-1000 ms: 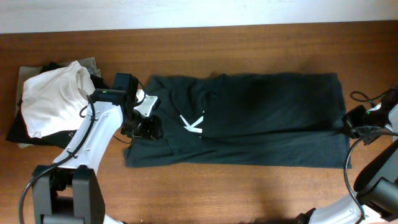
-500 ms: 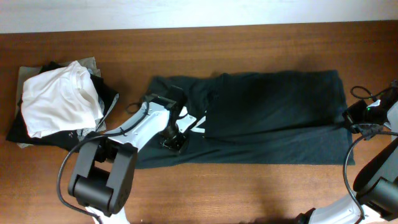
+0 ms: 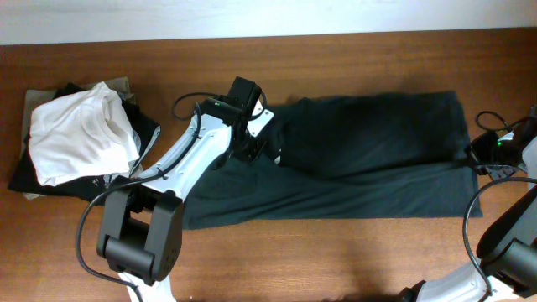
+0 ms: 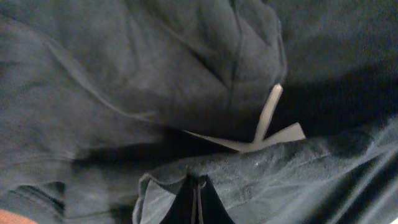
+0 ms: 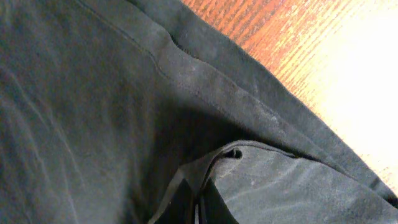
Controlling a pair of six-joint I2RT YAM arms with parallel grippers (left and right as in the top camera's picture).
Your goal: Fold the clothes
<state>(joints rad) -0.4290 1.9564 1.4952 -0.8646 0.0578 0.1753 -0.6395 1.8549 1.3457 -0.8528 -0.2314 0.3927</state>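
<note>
Dark charcoal short-sleeved cotton T-shirt (image 3: 369, 159) lies as a long band across centre and right of the brown wooden surface (image 3: 336, 260) in the overhead view, with its upper layer bunched twd the top edge and the lower strip flat. L arm (image 3: 193, 164) reaches in from lower left to the shirt's left end. In the wrist view, L jaws are pinched tight on a raised lip of cloth at bottom centre. R arm (image 3: 503, 155) sits at the far right edge, its jaws likewise clamped on a tuck of fabric near the hem, with bare wood beyond at upper right of that wrist view. Step in hand, prob: a lengthwise fold, both ends gripped. Next move calls for both arms carrying their pinches across together, cloth kept taut btwn them and lifted enough not to drag the under-layer. Hard to make out: only a scrap of white block lettering (image 4: 267, 124) shows, w/ the rest under folds. Sleeves and collar can't be told apart. No. of layers in either pinch unclear. R arm is cut off by the frame. A white folded shirt (image 3: 80, 130) on a dark garment stack (image 3: 25, 180) sits at far left, well apart.
</note>
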